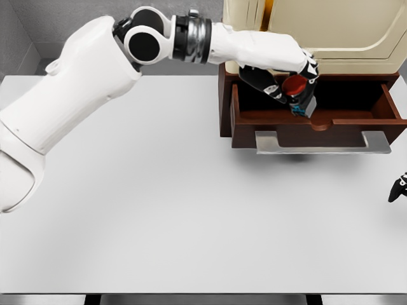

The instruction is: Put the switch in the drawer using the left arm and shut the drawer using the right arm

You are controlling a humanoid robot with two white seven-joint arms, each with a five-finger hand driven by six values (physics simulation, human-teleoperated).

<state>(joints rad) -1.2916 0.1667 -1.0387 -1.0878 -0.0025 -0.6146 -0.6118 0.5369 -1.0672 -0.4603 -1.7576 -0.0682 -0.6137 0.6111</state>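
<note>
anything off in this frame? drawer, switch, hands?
Nothing stands out. The drawer is pulled open and sits square to the cabinet. The left hand holds the switch over the drawer's inside. Only the fingertips of the right hand show at the right edge.

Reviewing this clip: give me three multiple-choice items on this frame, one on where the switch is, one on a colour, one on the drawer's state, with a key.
1. Where is the switch?
A. Lying on the table
B. Held by the left hand over the drawer
C. On top of the cabinet

2. What colour is the switch's button?
A. Red
B. Green
C. Yellow

3. What state is the drawer in?
A. Pushed shut
B. Removed
C. Pulled open

Key: 1 B, the fingers wrap it above the drawer's cavity. 2 A, its round top shows red. 3 C, the interior is exposed behind the handle.
</note>
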